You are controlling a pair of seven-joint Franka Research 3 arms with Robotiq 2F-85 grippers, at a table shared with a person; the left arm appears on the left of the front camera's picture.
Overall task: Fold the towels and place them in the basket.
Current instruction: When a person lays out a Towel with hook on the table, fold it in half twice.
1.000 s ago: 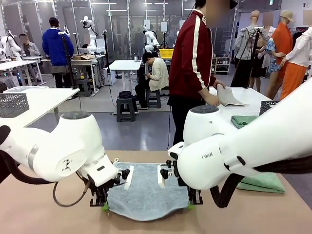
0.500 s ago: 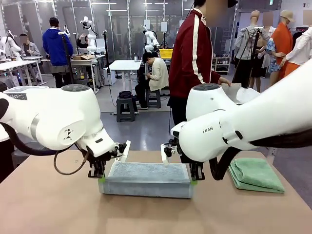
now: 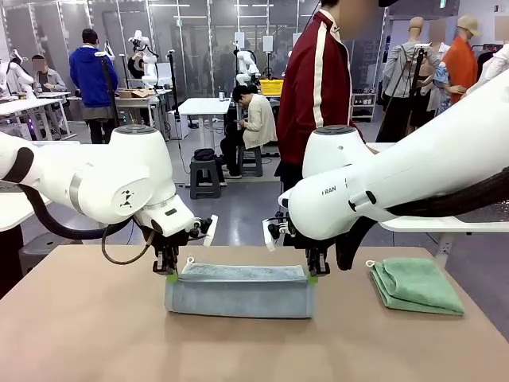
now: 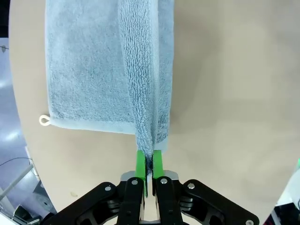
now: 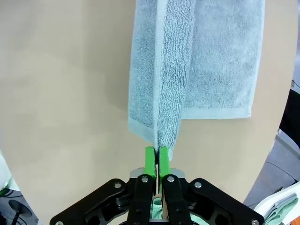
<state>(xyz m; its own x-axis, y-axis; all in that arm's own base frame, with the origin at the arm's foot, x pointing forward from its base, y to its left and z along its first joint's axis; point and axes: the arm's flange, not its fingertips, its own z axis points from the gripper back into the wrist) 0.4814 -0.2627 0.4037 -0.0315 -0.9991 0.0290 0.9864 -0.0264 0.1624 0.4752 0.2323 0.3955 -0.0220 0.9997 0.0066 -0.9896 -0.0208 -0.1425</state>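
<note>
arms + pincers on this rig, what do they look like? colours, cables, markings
The left arm and right arm: glossy white rounded shells, small dark print on each, dark bands at the joints. A black cable loops under the left one. The left pincer and right pincer: black linkages, silver screws, green pads.

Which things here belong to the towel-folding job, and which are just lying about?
Job in hand: light blue towel, pinched at each end by the left arm's fingers and the right arm's fingers; folded green towel; brown table.

Lying about, far behind: yellow crate; black stool; white table.
</note>
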